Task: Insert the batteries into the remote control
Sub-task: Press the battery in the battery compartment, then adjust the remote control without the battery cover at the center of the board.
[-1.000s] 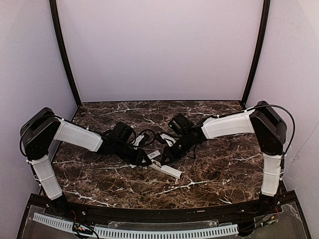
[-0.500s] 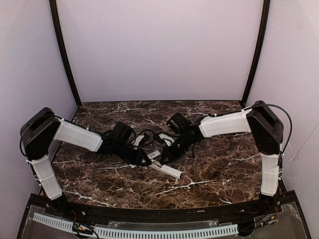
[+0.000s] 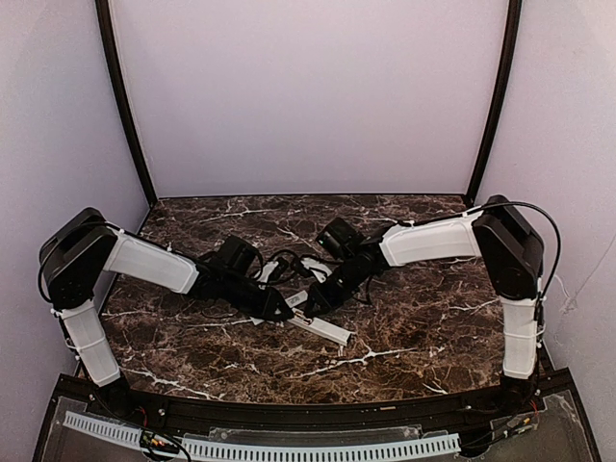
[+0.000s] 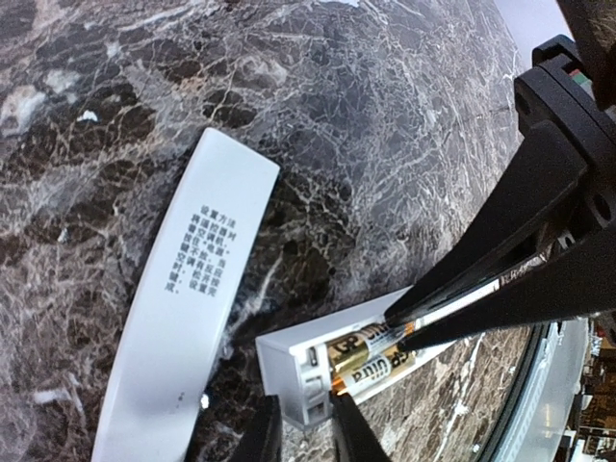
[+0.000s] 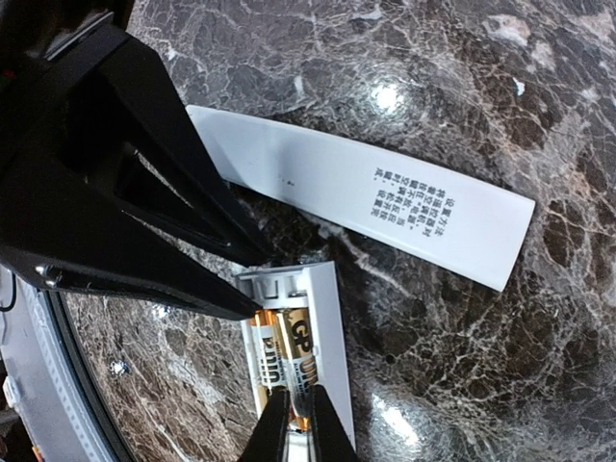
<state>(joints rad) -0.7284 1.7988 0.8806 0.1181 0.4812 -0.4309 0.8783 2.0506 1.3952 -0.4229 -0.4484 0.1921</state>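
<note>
Remote control (image 3: 322,329), one: lies slantwise on the marble table (image 3: 433,318) just below centre of the top view, with its compartment open upward. Holds two batteries (image 5: 285,348), gold and black, side by side. Close by but not touching, one flat white strip (image 5: 366,192) with small black print, running from the upper left down toward the right of the right wrist view.

Two grippers, meeting over the remote's upper-left end in the top view. Left gripper (image 4: 306,414): set to a narrow span across that end of the remote, one finger on each side, gripping it. Right gripper (image 5: 295,409): fingers nearly together, tips pinching the end of one of the batteries in the compartment, at bottom centre of its own view.
</note>
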